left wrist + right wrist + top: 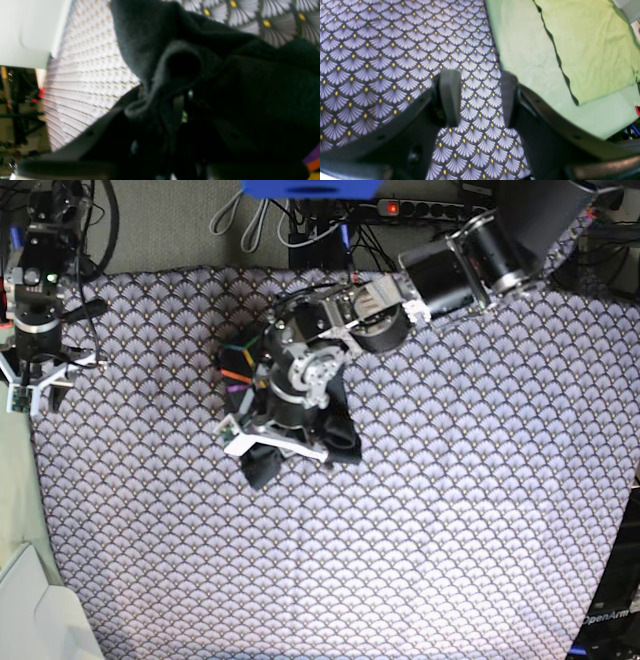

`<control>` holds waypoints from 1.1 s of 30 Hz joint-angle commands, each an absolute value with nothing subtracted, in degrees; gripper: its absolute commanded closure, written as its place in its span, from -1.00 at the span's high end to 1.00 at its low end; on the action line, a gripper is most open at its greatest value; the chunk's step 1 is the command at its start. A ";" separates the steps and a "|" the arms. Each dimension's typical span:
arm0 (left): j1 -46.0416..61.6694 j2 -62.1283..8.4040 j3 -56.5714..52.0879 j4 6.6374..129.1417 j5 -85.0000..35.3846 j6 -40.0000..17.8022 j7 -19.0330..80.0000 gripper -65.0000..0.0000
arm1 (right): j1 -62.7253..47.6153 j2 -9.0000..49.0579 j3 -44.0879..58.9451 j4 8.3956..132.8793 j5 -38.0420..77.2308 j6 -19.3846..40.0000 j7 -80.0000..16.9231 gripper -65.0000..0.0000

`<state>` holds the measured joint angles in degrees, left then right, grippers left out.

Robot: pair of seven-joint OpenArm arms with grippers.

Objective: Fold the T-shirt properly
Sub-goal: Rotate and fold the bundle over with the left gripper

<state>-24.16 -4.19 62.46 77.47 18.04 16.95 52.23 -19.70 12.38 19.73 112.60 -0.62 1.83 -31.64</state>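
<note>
The left gripper (283, 442) sits near the middle of the patterned cloth (450, 500), pointing down into a bunched heap of dark fabric. In the left wrist view its fingers are closed on a gathered fold of the T-shirt (175, 65), with charcoal-grey cloth wrapped around and over them. The shirt (335, 435) lies directly beneath and around this gripper, crumpled rather than flat, spilling out to either side of it. Just beside the gripper, on the side toward the other arm, a few bright lines of orange, green and purple print (238, 370) show on the dark fabric. The fabric looks soft and matte, with a thick rolled hem visible close to the fingers.

The right gripper (475, 97) rests well apart from the shirt, at the far edge of the cloth. Its two dark fingers (450, 97) stand apart with nothing between them; only the purple-white scallop pattern with small yellow dots shows in the gap. Just beyond this gripper, past the cloth's edge, lies a pale green sheet (527, 62).

No containers are visible in these views.
</note>
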 commanded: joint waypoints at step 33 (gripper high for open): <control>-27.21 -0.66 62.73 72.92 19.65 17.80 51.21 -1.00 | -19.38 12.88 19.82 113.54 -0.84 1.63 -29.93 -0.17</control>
